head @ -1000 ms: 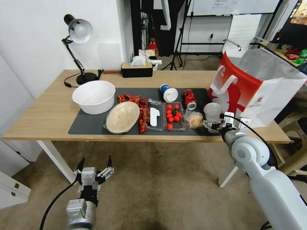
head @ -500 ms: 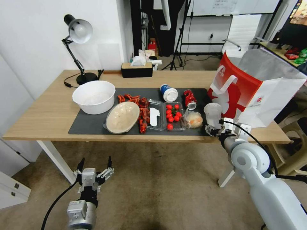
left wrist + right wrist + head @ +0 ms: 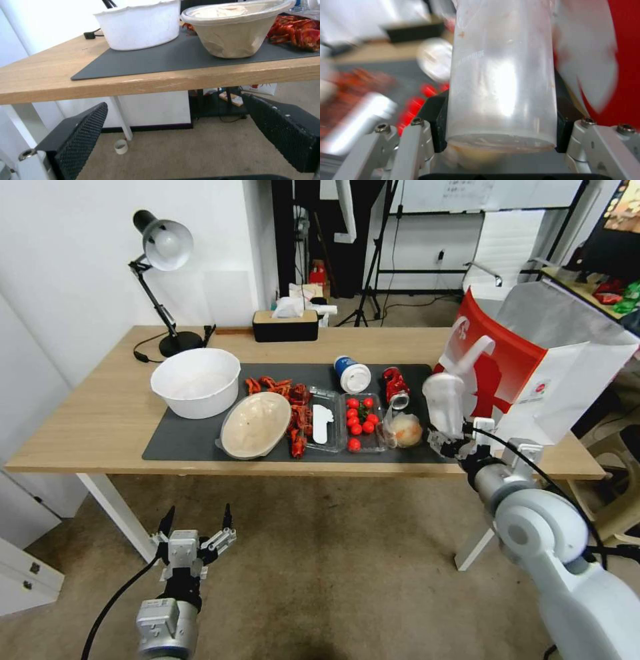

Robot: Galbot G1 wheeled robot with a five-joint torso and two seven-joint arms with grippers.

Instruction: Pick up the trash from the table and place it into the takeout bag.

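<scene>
Now | right gripper (image 3: 457, 441) jaws clamp clear plastic cup (image 3: 445, 402) base, long axis near-upright | left gripper (image 3: 197, 527) jaws wide, empty.

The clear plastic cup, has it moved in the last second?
Yes. The right gripper has lifted the clear plastic cup off the mat, so it now overlaps the takeout bag handle.

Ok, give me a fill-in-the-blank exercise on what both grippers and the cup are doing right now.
1. The right gripper is shut on the clear plastic ____.
2. The clear plastic cup is held up in front of the red-and-white takeout ____.
3. The left gripper hangs open below the edge of the ____.
4. The crushed red can lies on the dark grey ____.

Missing words: cup; bag; table; mat
</scene>
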